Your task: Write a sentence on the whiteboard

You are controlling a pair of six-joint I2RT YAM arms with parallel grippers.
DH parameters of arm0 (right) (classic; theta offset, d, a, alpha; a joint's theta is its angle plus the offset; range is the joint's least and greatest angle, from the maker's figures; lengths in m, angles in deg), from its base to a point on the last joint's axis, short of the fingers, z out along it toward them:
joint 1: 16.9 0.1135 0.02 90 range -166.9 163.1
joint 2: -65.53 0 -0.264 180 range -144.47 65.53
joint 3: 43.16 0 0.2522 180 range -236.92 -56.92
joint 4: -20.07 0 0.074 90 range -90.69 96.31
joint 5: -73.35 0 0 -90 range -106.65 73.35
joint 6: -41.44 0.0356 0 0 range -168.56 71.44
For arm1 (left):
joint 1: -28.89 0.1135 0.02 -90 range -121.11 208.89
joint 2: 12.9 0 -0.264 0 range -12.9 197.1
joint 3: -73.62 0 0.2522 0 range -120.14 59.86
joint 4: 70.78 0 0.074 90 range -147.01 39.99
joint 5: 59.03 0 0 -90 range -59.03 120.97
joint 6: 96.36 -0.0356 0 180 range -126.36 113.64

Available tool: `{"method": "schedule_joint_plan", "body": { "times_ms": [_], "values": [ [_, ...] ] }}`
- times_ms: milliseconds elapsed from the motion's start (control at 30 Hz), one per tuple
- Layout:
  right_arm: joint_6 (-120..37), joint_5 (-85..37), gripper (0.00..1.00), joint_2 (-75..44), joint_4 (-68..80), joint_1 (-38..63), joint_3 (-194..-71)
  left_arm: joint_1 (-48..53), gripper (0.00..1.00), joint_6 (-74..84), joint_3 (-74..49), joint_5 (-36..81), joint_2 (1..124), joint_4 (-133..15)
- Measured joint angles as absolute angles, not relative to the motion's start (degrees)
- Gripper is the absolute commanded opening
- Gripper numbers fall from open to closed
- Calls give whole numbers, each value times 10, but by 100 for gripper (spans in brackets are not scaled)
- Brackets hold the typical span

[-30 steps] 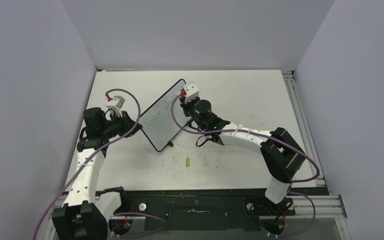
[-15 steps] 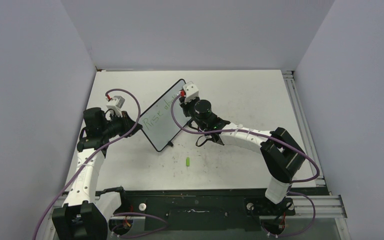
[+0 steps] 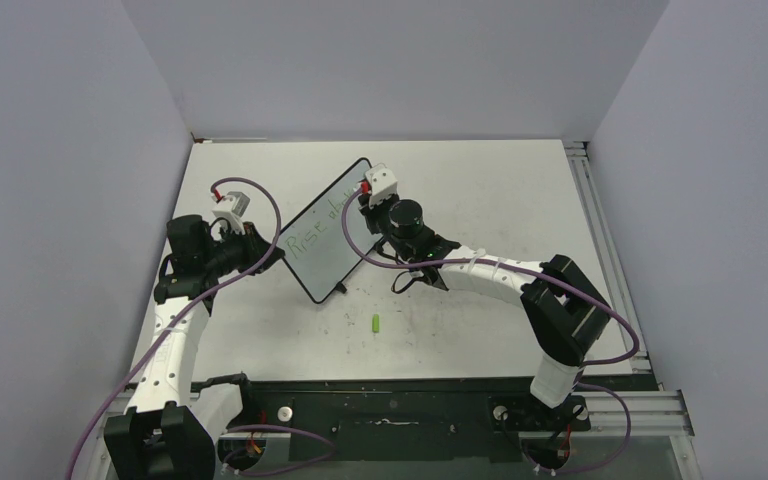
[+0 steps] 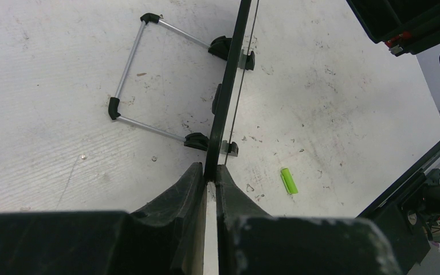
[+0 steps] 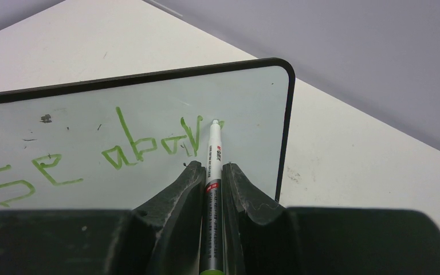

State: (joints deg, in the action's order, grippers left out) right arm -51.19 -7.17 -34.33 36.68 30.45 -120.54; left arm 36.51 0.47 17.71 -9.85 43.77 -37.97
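Roughly left of centre on the large scuffed white tabletop (image 3: 500,200) stands the small rectangular whiteboard with a thin black frame and rounded corners (image 3: 332,225). From the top camera it runs diagonally from near-left to far-right, with its writing face turned toward the right arm. The left wrist camera sees the board edge-on, propped from behind by a thin silver wire stand with black corner joints (image 4: 127,69), its small black feet resting on the table. The left gripper (image 4: 210,176) is pinching the board's near edge, one dark finger pressed flat against each face of the frame. The right gripper (image 5: 209,172) is closed on a slim white marker pen with a grey barrel and printed label (image 5: 213,150), which sticks out forward from between the two fingers toward the board's upper right area, near the rounded corner. The sentence in thin green handwritten lettering (image 5: 123,150) runs across the face: the right wrist view shows "se abov", and the top view shows the line beginning with "Rise". The pen's white tip sits just right of the "v", at the height of the letter tops. It looks to be against the surface, though the angle does not make contact certain. A small bright green cylindrical cap (image 3: 376,323) lies on the tabletop, apart from the board and nearer the arm bases.
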Motion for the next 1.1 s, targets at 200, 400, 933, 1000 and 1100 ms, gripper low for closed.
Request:
{"method": "schedule_joint_plan", "body": {
  "times_ms": [200, 400, 933, 1000, 1100],
  "values": [
    [-513, -75, 5, -343, 367, 306, -1201, 365, 0, 5, 177, -98, 438, -380],
    [-514, -75, 5, -342, 367, 308, -1197, 365, 0, 5, 177, -98, 437, -380],
    [-514, -75, 5, -341, 370, 308, -1184, 365, 0, 5, 177, -99, 437, -380],
    [-514, -74, 5, -341, 371, 308, -1183, 365, 0, 5, 177, -99, 437, -380],
    [-514, -74, 5, -341, 371, 308, -1183, 365, 0, 5, 177, -99, 437, -380]
  ]
}}
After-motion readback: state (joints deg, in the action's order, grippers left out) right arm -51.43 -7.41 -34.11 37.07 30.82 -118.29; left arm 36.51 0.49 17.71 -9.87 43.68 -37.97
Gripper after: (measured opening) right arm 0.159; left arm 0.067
